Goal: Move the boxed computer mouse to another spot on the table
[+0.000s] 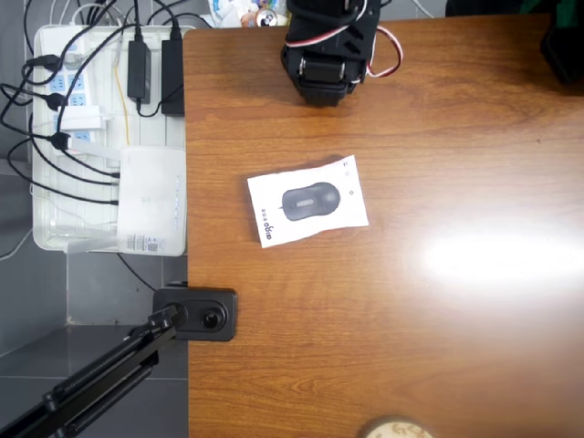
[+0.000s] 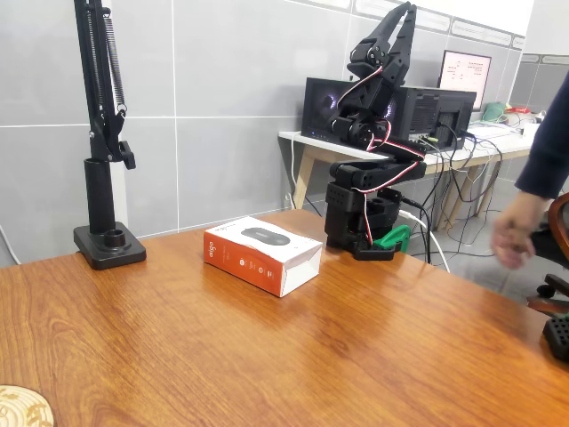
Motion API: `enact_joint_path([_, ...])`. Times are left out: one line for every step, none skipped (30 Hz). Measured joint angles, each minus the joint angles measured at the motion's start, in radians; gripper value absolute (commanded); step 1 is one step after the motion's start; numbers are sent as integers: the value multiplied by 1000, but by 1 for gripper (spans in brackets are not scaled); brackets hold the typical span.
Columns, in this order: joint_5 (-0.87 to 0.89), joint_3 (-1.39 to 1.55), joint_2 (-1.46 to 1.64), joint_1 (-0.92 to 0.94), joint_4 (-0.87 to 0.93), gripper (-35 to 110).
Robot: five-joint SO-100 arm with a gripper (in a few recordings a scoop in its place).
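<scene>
Though glossy-tabled (image 1: 438, 301), flat rectangular boxed mouse (image 1: 307, 201)

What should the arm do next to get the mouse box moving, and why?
Probably unfold and swing the gripper down over the mouse box. In the fixed view the arm stands folded upright at its base, gripper pointing up, well clear of the box, which lies flat and untouched on the table just in front.
</scene>
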Motion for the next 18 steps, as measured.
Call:
enact_joint_path([0, 0, 0, 0, 0, 0])
enact_joint_path([3, 0, 0, 0, 0, 0])
enact_joint_path([5, 0, 0, 0, 0, 0])
enact_joint_path([5, 0, 0, 0, 0, 0])
enact_joint_path([6, 0, 0, 0, 0, 0])
enact_joint_path([8, 0, 0, 0, 0, 0])
enact_joint_path([8, 0, 0, 0, 0, 0])
enact_joint_path([8, 0, 0, 0, 0, 0])
enact_joint_path([8, 0, 0, 0, 0, 0])
enact_joint_path([8, 0, 0, 0, 0, 0])
enact_joint_path([8, 0, 0, 0, 0, 0])
enact_joint_path([8, 0, 0, 0, 0, 0])
enact_joint_path([8, 0, 0, 0, 0, 0])
enact_joint_path([8, 0, 0, 0, 0, 0])
enact_joint_path([8, 0, 0, 0, 0, 0])
enact_joint_path([8, 0, 0, 0, 0, 0])
enact_joint_path([8, 0, 0, 0, 0, 0])
enact_joint_path([8, 0, 0, 0, 0, 0])
